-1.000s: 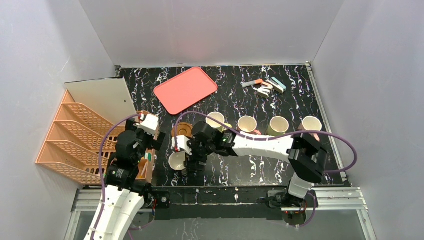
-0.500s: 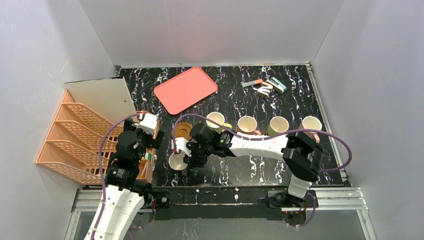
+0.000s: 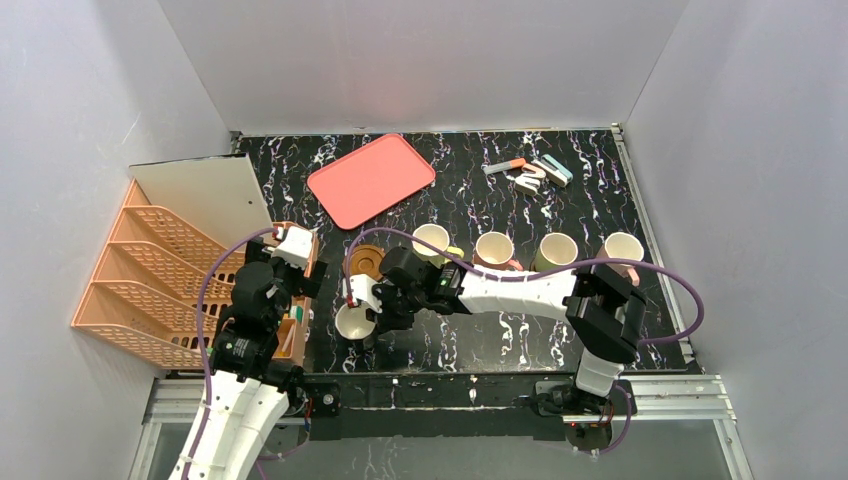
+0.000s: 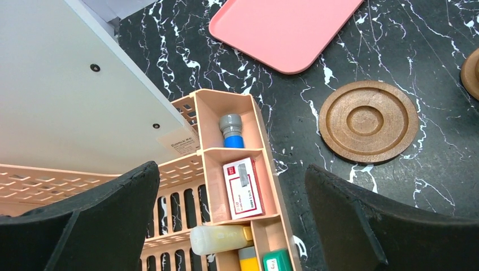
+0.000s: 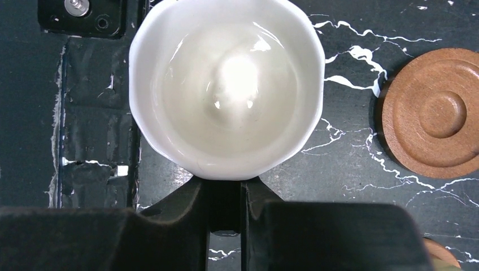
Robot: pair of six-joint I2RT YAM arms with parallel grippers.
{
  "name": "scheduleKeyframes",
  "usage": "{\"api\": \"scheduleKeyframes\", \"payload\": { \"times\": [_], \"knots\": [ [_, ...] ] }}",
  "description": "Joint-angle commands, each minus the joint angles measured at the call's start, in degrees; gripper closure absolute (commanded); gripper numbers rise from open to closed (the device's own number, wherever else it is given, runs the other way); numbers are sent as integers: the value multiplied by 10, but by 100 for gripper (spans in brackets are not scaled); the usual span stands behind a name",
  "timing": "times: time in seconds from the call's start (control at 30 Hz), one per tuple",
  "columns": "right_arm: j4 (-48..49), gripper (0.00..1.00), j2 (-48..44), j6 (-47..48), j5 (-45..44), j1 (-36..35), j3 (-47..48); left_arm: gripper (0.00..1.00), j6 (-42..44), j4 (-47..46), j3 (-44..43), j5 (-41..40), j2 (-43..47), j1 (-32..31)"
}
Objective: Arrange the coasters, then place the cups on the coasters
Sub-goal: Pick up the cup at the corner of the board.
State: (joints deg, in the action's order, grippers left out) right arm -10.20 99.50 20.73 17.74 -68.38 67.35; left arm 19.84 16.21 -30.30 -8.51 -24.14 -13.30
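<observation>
Close to the tabletop's near edge, left of middle: upright cup (image 5: 226, 84), cream inside, pinched by its handle between the pressed-together fingers of the right gripper (image 5: 226, 195); just beyond it toward the far edge, not touching, a ringed brown coaster (image 5: 435, 116); across the right half, a row of four more cups (image 3: 494, 248); over the peach organizer (image 4: 223, 95) at the left edge, left gripper (image 4: 230, 168) spread wide, empty; pink tray (image 3: 371, 180) near the far edge.

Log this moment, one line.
right gripper: shut on cup handle | cup: beside coaster, apart | left gripper: open, empty
</observation>
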Motion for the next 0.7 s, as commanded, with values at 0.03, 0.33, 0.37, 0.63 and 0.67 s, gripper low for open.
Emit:
{"api": "scheduleKeyframes", "payload": {
  "times": [0.03,0.33,0.37,0.63,0.67],
  "knots": [
    [44,99,-45,-12,-59,-1,28,2,-6,-16,9,-18,1,1],
    [52,99,-63,-2,-94,34,48,2,-6,-20,10,-25,3,2],
    [51,99,-63,-4,-91,39,54,2,-7,-21,10,-25,3,2],
    [46,99,-28,-69,-42,120,126,2,-7,-24,11,-33,6,1],
    [44,99,-20,-77,-37,128,137,2,-7,-24,11,-33,7,2]
  ]
}}
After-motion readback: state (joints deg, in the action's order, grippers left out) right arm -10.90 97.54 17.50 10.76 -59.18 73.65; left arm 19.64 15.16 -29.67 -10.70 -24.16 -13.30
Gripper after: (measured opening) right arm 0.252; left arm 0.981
